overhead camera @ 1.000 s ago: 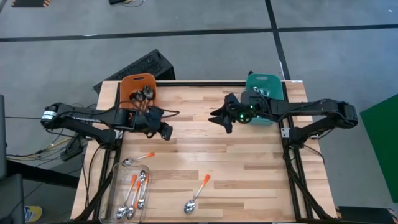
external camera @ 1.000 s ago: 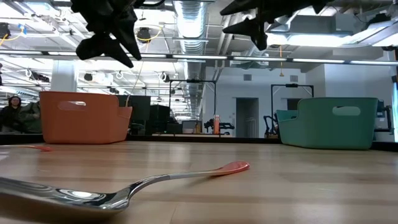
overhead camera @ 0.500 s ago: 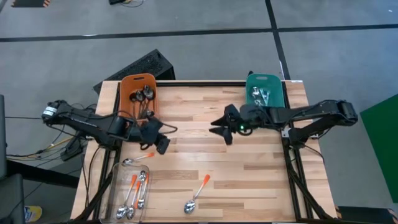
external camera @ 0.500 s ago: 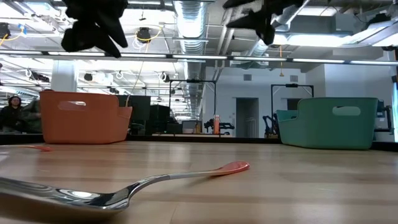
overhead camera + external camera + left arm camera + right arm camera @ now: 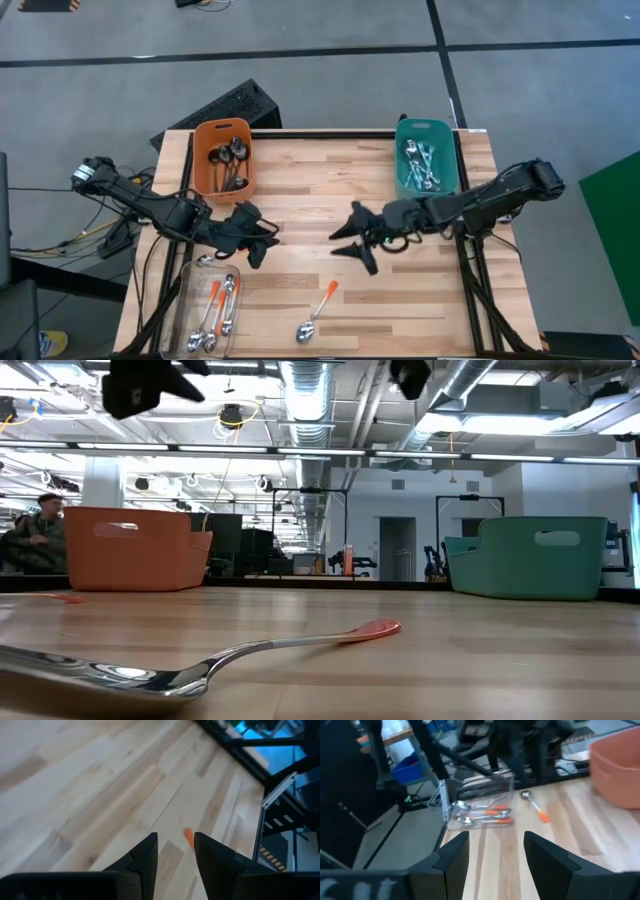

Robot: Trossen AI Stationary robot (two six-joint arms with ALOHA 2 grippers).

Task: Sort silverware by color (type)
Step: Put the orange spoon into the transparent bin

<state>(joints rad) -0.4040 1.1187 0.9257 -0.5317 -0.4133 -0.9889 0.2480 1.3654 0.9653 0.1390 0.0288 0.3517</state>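
Spoons, orange-handled: one (image 5: 318,313) loose near the table's front edge, three in the clear tray (image 5: 190,300). No legible markings. Left gripper (image 5: 262,243) and right gripper (image 5: 355,238) both parted, empty, above mid-table.

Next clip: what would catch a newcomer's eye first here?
Two bright bins at the table's far edge: an orange bin and a teal bin, each holding spoons. Both arms reach inward over the bare wood, the left gripper and right gripper open and empty. Nearer the front, an orange-handled spoon lies loose beside a clear tray holding more spoons.
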